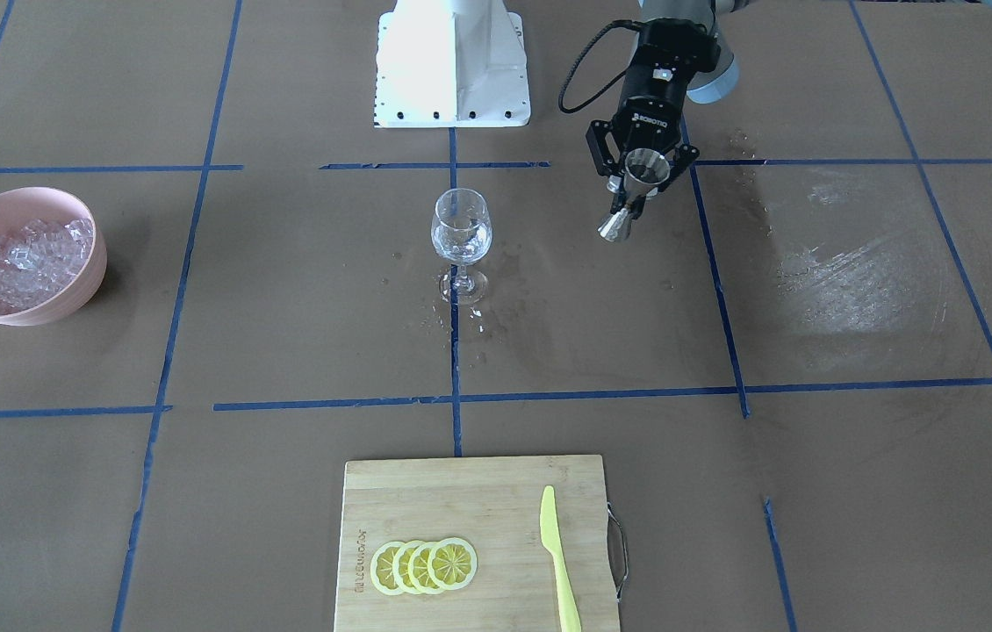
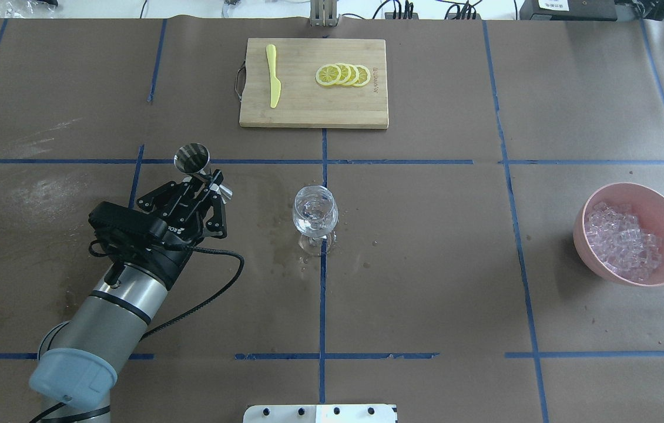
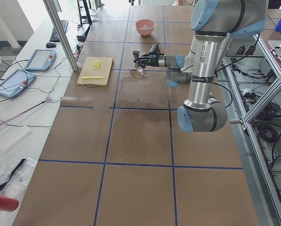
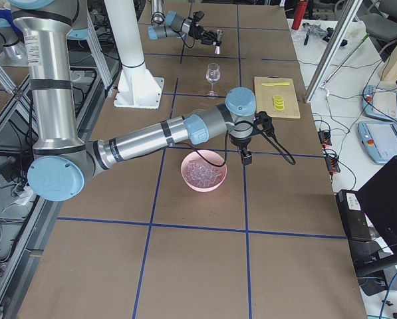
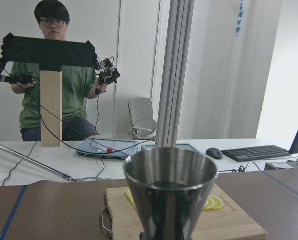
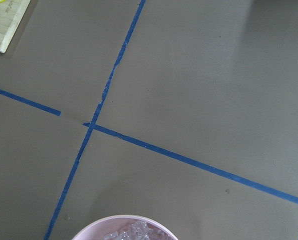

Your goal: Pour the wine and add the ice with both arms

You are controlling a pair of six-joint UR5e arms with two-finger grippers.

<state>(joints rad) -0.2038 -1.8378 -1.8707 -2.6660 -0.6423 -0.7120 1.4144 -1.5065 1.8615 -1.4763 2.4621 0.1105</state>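
Note:
The ice lies heaped in a pink bowl at the table's end on my right side, also ice. A stemmed wine glass with something clear in it stands mid-table. My left gripper is shut on a steel jigger, held above the table beside the glass and apart from it. The left wrist view shows the jigger upright, dark inside. My right gripper hangs just beyond the bowl; it is open. Wine itself is not identifiable.
A wooden cutting board at the far edge carries lemon slices and a yellow knife. Wet patches surround the glass's foot and spread across the table on my left. The white base block stands behind the glass. A person sits across the table.

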